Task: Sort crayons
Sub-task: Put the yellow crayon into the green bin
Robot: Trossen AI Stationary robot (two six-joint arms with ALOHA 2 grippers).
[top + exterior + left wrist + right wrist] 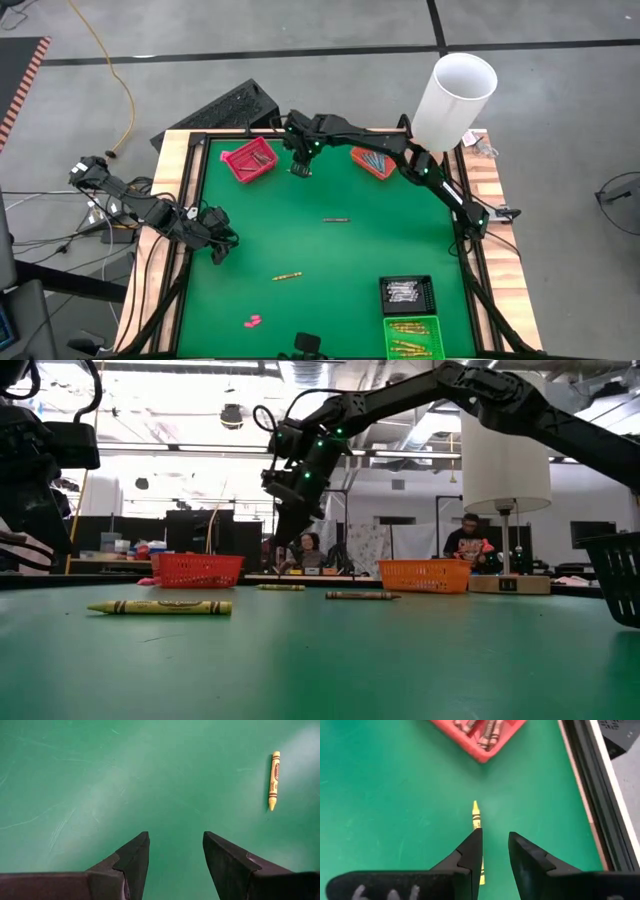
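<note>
My right gripper (300,168) is open, hovering near the table's far edge beside the red tray (250,160). A yellow crayon (476,817) lies flat on the green mat below it, partly hidden under one finger (470,850); it also shows in the low view (280,587). My left gripper (218,250) is open and empty over bare mat at the left. A yellow crayon (287,275) lies toward the near middle and shows in the left wrist view (273,780). A dark crayon (336,219) lies at the mat's centre.
The red tray (480,735) holds several brownish crayons. An orange tray (372,160) stands at the far right, a black tray (407,292) and a green tray (412,335) at the near right, each with crayons. Pink lumps (252,321) lie near the front edge. A white lamp (455,95) stands at the far right corner.
</note>
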